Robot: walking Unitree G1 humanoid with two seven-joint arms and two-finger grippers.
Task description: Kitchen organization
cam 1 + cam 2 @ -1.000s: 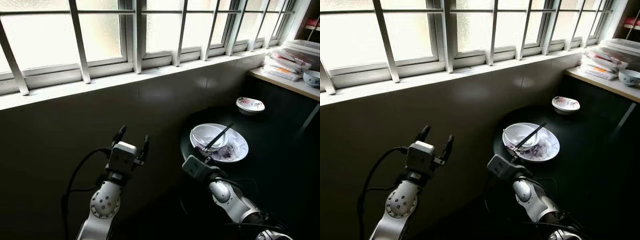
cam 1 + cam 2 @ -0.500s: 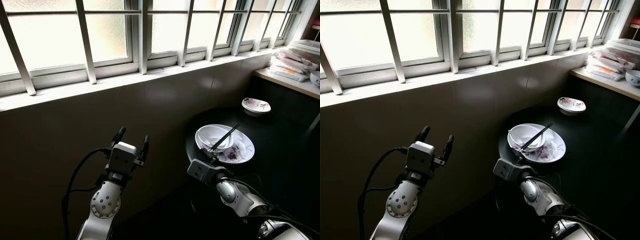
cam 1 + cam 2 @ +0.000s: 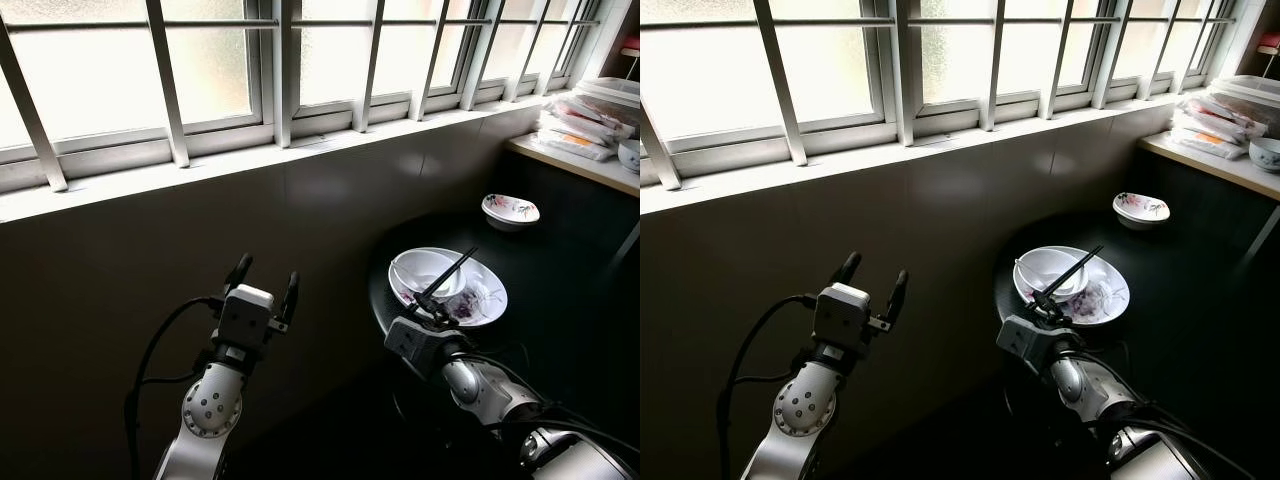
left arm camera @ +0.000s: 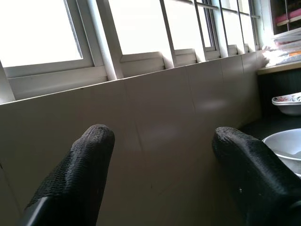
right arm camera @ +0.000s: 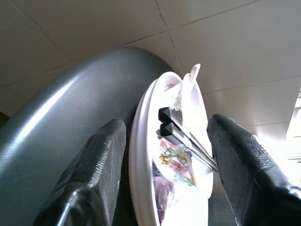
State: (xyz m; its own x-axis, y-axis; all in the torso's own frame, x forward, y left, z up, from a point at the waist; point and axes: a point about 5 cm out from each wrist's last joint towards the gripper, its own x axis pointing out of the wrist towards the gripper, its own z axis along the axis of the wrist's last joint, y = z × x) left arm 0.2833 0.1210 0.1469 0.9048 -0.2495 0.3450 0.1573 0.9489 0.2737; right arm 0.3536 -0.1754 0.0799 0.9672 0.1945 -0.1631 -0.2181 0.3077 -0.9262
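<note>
A white flowered plate (image 3: 480,296) lies on the round dark table (image 3: 560,300), with a white bowl (image 3: 425,272) on it. Black chopsticks (image 3: 450,273) lean from the bowl toward me. My right gripper (image 3: 430,312) is open at the plate's near rim; in the right wrist view its fingers (image 5: 101,160) straddle the plate (image 5: 146,155) edge and the chopsticks (image 5: 181,136) ends. My left gripper (image 3: 264,280) is raised and open before the tiled wall, holding nothing; its fingers (image 4: 84,160) frame the wall.
A small flowered bowl (image 3: 510,211) sits farther back on the table. A counter (image 3: 575,160) at right holds stacked packets (image 3: 590,125) and another bowl (image 3: 629,155). A barred window (image 3: 300,60) runs above the tiled wall.
My right gripper has moved a little to the right along the plate's near rim. The camera has shifted slightly. The left arm has stayed still.
</note>
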